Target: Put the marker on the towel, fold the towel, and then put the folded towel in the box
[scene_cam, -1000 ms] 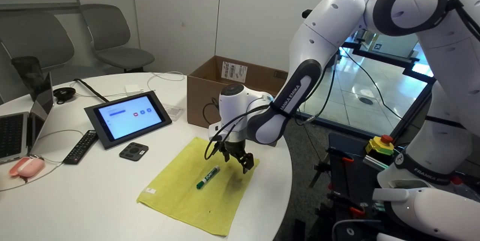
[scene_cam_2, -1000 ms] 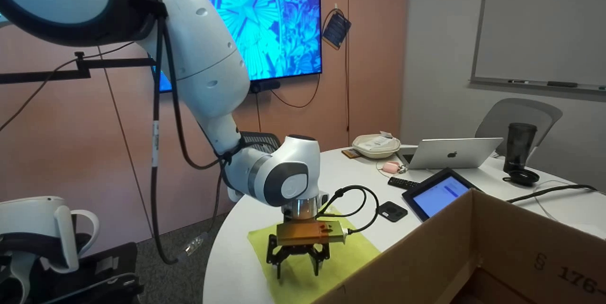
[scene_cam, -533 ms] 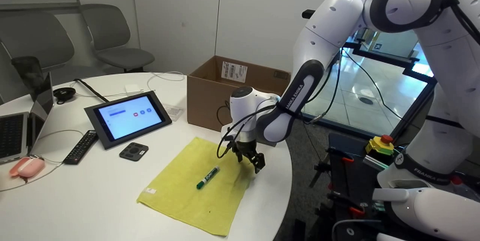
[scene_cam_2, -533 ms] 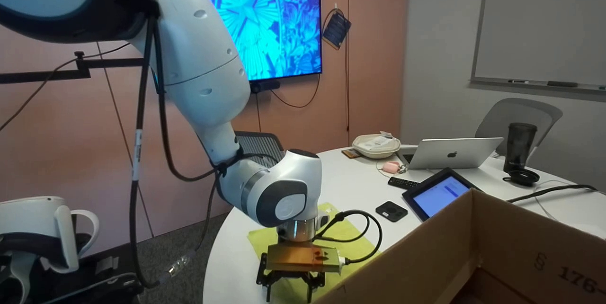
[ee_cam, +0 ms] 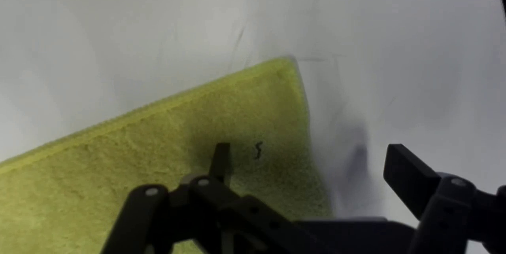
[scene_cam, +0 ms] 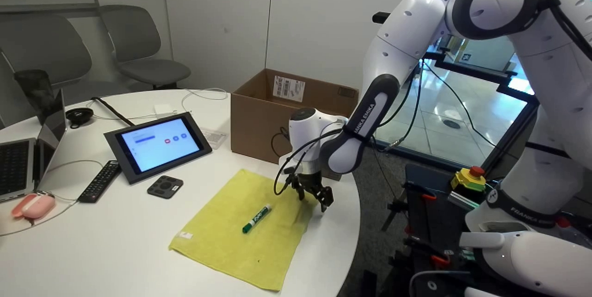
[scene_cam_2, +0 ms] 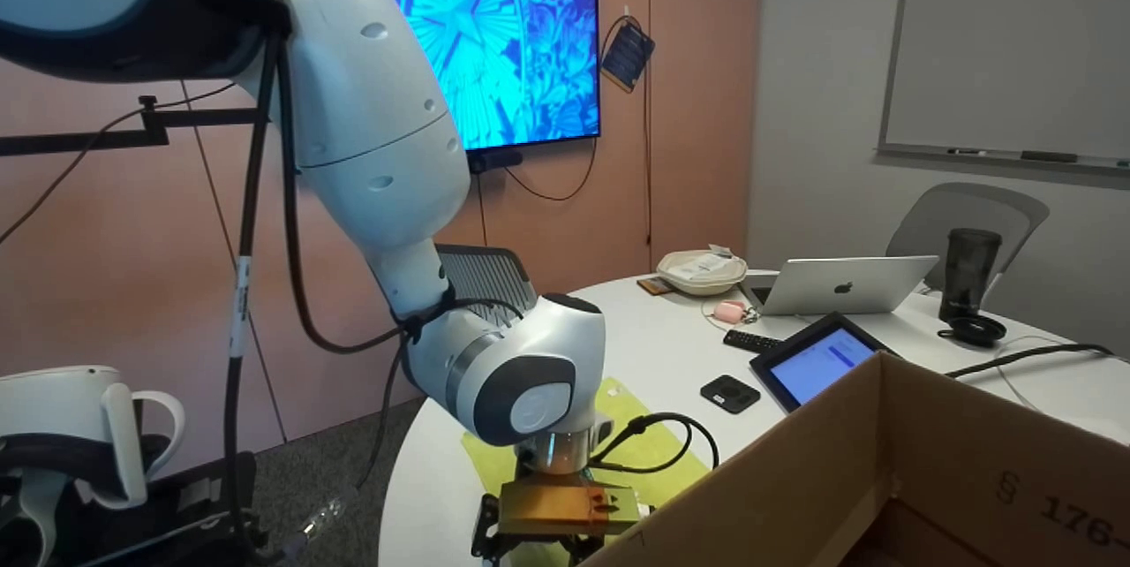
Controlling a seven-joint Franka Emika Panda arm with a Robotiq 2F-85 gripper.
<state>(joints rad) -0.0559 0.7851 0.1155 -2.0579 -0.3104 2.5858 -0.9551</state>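
Observation:
A yellow towel [scene_cam: 231,253] lies flat and unfolded on the white table; it also shows in an exterior view [scene_cam_2: 658,452] and in the wrist view [ee_cam: 118,175]. A green and white marker [scene_cam: 256,219] lies on the towel's middle; it is hidden or out of view elsewhere. My gripper [scene_cam: 312,202] is open and empty, pointing down at a towel corner near the box. In the wrist view the gripper [ee_cam: 307,155] has one finger over the towel and one over bare table. The open cardboard box [scene_cam: 252,126] stands behind; its near wall [scene_cam_2: 777,479] partly hides the gripper.
A tablet [scene_cam: 159,144], a black puck-like device [scene_cam: 165,186], a remote [scene_cam: 99,181], a pink case [scene_cam: 34,207] and a laptop [scene_cam: 18,163] lie on the table left of the towel. The round table edge [scene_cam: 356,223] is close beside the gripper.
My gripper has moved off the towel's middle toward the table edge and box, and lower, to straddle the towel's side edge. Towel, marker and box have stayed in place.

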